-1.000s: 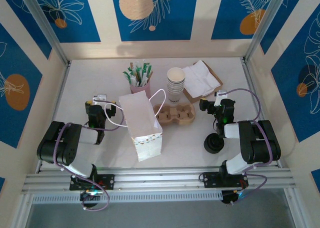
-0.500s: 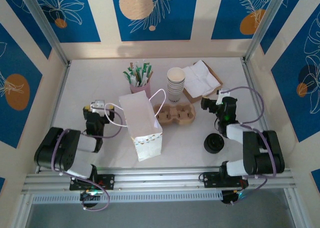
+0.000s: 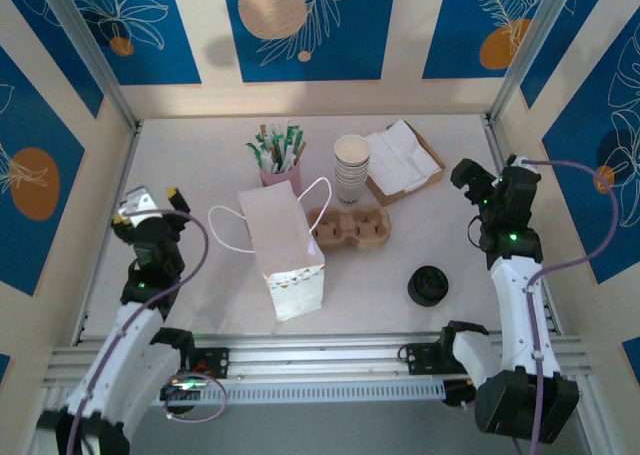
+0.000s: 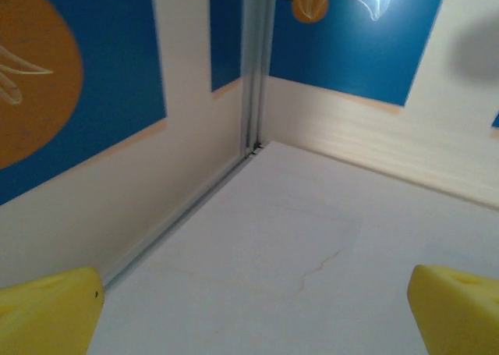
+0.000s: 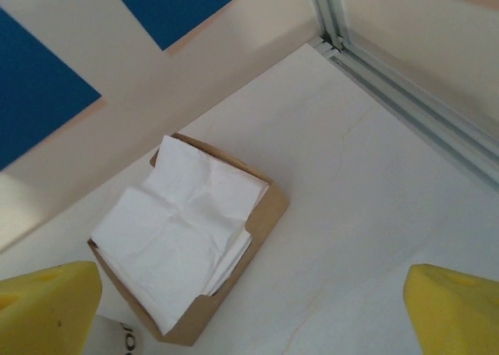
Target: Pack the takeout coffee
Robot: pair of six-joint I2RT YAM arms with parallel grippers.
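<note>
A white paper bag (image 3: 284,247) stands upright mid-table, its handles toward the back. Right of it sits a brown cardboard cup carrier (image 3: 349,227), and behind that a stack of white paper cups (image 3: 351,163). A black lid (image 3: 428,286) rests at the front right. My left gripper (image 3: 148,204) is raised near the left wall, well left of the bag; in the left wrist view it (image 4: 257,320) is open over bare table. My right gripper (image 3: 487,177) hangs near the right wall, open (image 5: 253,320), with nothing between its yellow fingertips (image 5: 48,304).
A pink cup of stir sticks and packets (image 3: 278,156) stands at the back. A brown box of white napkins (image 3: 404,161), (image 5: 187,246) sits back right, just ahead of my right gripper. Walls and metal rails (image 5: 405,97) close in on both sides.
Both arms have risen and swung outward: the left away from the bag handle toward the left wall, the right away from the carrier toward the right wall. Both grippers have stayed open.
</note>
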